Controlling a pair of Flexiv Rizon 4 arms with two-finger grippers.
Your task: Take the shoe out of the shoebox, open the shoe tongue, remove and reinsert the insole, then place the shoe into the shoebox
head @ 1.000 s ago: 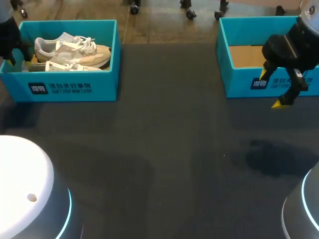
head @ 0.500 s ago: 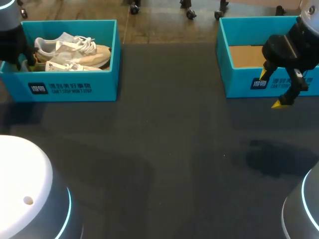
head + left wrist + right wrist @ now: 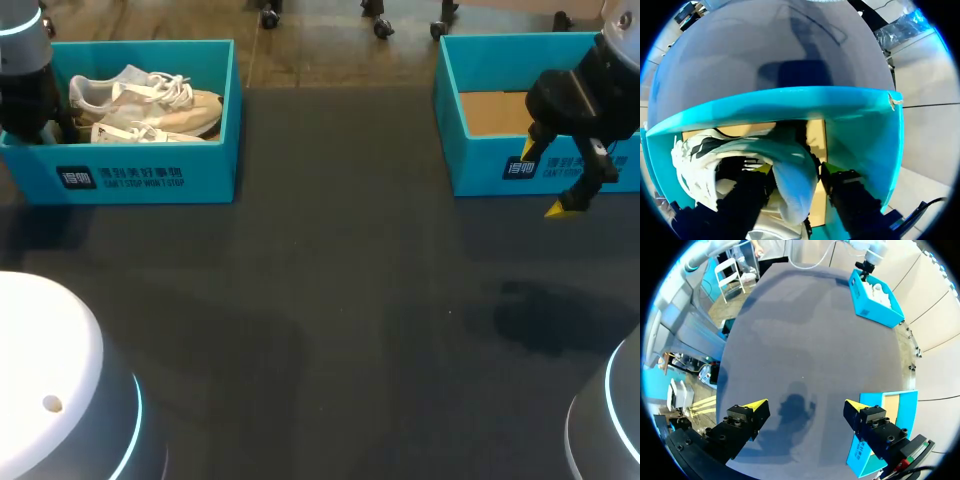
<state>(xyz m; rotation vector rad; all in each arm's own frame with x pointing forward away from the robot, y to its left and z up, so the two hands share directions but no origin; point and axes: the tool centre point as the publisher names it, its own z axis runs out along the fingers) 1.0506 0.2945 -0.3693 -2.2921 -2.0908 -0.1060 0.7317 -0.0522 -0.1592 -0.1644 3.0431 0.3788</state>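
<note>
Teal card shoebox (image 3: 150, 175) at the table's (image 3: 350, 300) far left corner, holding a pale laced shoe (image 3: 150, 95) and a second shoe (image 3: 140, 132) alongside it, nearer the front wall

Left arm (image 3: 25, 90) stands over the box's left end; left gripper (image 3: 795, 172) is down inside, set about the rounded heel end of the shoe. Whether it has closed on the heel cannot be told from the wrist view

Right gripper (image 3: 545, 180) hangs wide open and empty above the table, just in front of a second shoebox (image 3: 480, 160) at the far right corner; that box shows a bare card floor

Task state, judged: shoe not yet out; tongue and insole steps ahead

Hazards, judged: a hold on the heel alone may let the toe swing down and slip free; laces or sole may catch the second shoe or the box wall, dragging the light box along with the lift
</note>
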